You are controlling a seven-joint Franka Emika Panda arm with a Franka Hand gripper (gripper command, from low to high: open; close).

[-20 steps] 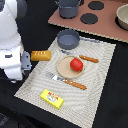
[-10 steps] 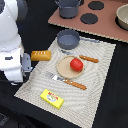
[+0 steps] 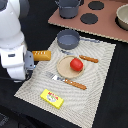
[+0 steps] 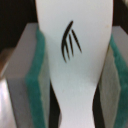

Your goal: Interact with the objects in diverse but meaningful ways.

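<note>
Smooth white plastic bottle [image 4: 75, 60], green rubbery fingers [image 4: 35, 75], woven cloth placemat [image 3: 95, 95], glossy tomato [image 3: 76, 64].

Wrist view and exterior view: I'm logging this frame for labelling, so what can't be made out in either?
- Wrist view: a white object between the green pads fills the frame, hiding most of the table.
- Exterior view: the tool is hidden behind the white arm.
- Exterior view: the bread loaf is partly covered by the arm.
- Exterior view: the yellow packet print is too small to read.
</note>
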